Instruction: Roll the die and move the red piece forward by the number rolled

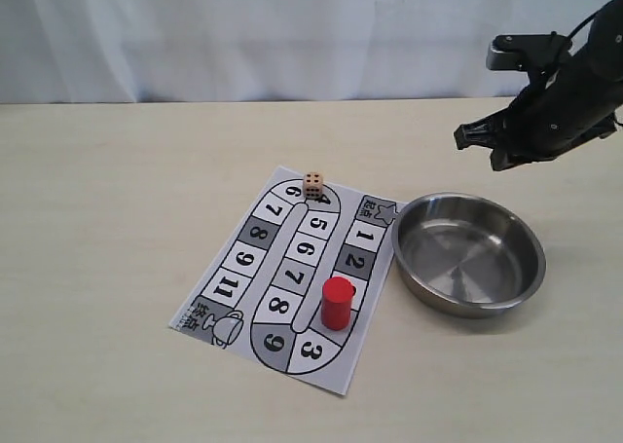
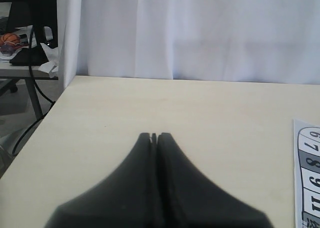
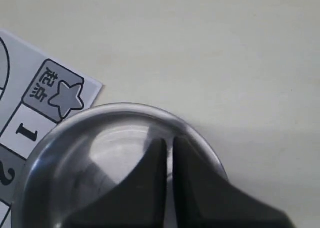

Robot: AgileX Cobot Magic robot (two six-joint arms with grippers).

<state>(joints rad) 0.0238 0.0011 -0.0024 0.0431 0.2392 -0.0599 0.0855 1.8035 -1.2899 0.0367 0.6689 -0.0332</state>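
Note:
The die [image 1: 313,183], a small tan cube with black pips, rests on the far end of the paper game board [image 1: 292,268], beside square 4. On the board's right-hand track, between squares 2 and 3, the red piece [image 1: 337,303] stands upright. My right gripper [image 1: 479,143] [image 3: 170,140] hangs shut and empty above the far rim of the steel bowl [image 1: 468,253] [image 3: 115,110]. My left gripper [image 2: 154,135] is shut with nothing in it, over bare table left of the board [image 2: 307,178]. It does not show in the exterior view.
The steel bowl is empty and touches the board's right edge near the star start square [image 3: 57,90]. In the left wrist view the table's left edge [image 2: 35,133] drops off toward a desk and cables. A white curtain backs the table.

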